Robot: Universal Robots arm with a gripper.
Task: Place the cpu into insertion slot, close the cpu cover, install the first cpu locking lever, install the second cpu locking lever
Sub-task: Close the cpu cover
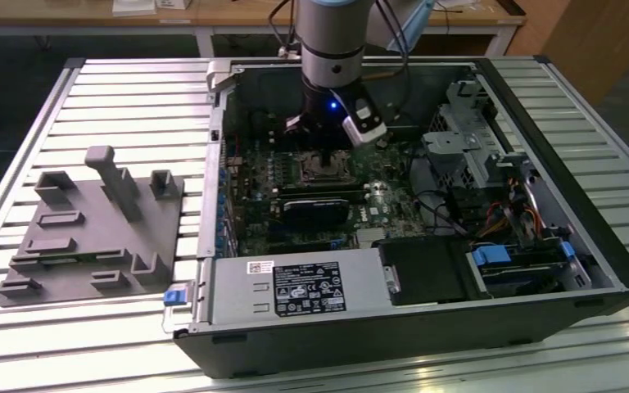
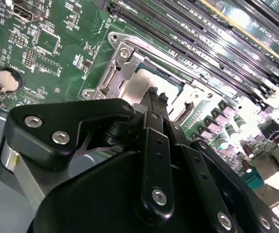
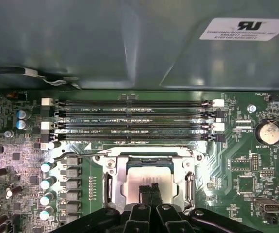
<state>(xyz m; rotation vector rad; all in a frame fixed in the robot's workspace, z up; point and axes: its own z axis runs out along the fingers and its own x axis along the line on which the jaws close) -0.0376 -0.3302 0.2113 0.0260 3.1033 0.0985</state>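
On the slatted tabletop [image 1: 128, 90], well off to the exterior view's left of the slot [image 1: 320, 170], stands a grey fixture [image 1: 85, 237] of pegs and pockets, likely a parts rest kept out of the arm's path. Next comes the case [image 1: 402, 344], laid on its side with the panel off, so the board faces up and the arm can come straight down on the slot. There the cpu [image 3: 144, 175] lies flat in the slot. Its pale face shows through the square cut-out of the cover [image 3: 120, 179], which looks folded down around it, framing the edges it has to clamp. The end effector [image 3: 149, 189] stands directly over the slot with its fingers pinched narrow and nothing visible between them. Drawn together like that they make one slim tip, at or just above the cpu's face near the cover's edge, which suits pressing or nudging rather than carrying; contact I cannot confirm. A thin lever [image 3: 149, 154] runs flat along the slot's side nearest the memory slots [image 3: 134, 121]; whether it is hooked I cannot tell. To the exterior view's right of the slot sit the drive bays [image 1: 468, 135], well apart.
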